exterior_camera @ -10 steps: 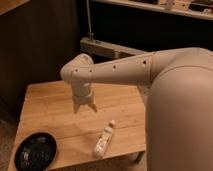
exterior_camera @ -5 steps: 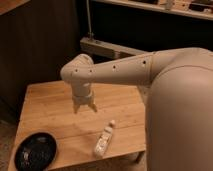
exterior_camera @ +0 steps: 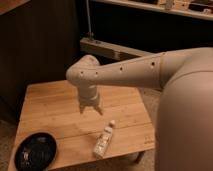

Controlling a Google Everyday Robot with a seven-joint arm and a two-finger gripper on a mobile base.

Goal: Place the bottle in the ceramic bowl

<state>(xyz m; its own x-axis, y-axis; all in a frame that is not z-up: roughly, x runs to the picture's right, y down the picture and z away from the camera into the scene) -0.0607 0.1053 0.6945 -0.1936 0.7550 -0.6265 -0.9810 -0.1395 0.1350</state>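
Note:
The bottle (exterior_camera: 104,138), slim and whitish with a white cap, lies on its side near the front right of the wooden table (exterior_camera: 50,110), cap pointing away. The ceramic bowl (exterior_camera: 35,151), black and shallow, sits at the table's front left corner. My gripper (exterior_camera: 90,108) hangs pointing down over the middle of the table, above and a little behind-left of the bottle, apart from it and holding nothing. Its two fingers stand well apart.
My large white arm (exterior_camera: 150,75) and body (exterior_camera: 187,120) fill the right side. A dark wall and a shelf with a metal rail (exterior_camera: 115,50) stand behind the table. The table's right edge lies some way to the right of the bottle.
The gripper has shifted slightly toward the bottle; the bottle and bowl have not moved.

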